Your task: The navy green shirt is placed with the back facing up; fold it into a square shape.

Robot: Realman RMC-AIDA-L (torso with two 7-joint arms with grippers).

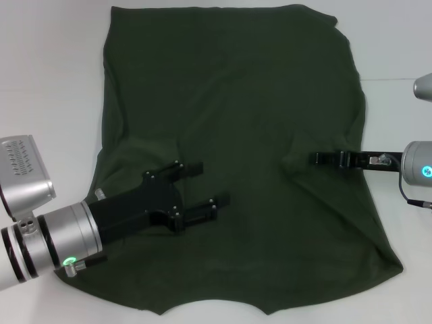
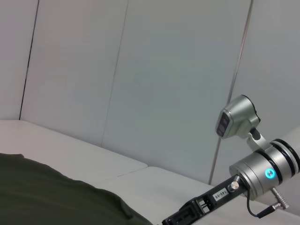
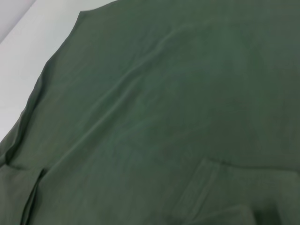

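Lay soft, creased on the worktop: shirt; left pincer gaped empty above, right pincer pinched its cloth.

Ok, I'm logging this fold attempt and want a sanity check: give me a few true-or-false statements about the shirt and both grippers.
1. The navy green shirt lies spread on the white table. True.
2. The left gripper is shut. False: its fingers are spread open over the shirt.
3. The right gripper reaches in from the shirt's right edge. True.
4. Lettering shows on the shirt. False: only plain fabric shows.
5. The shirt is already folded square. False: it lies unfolded.
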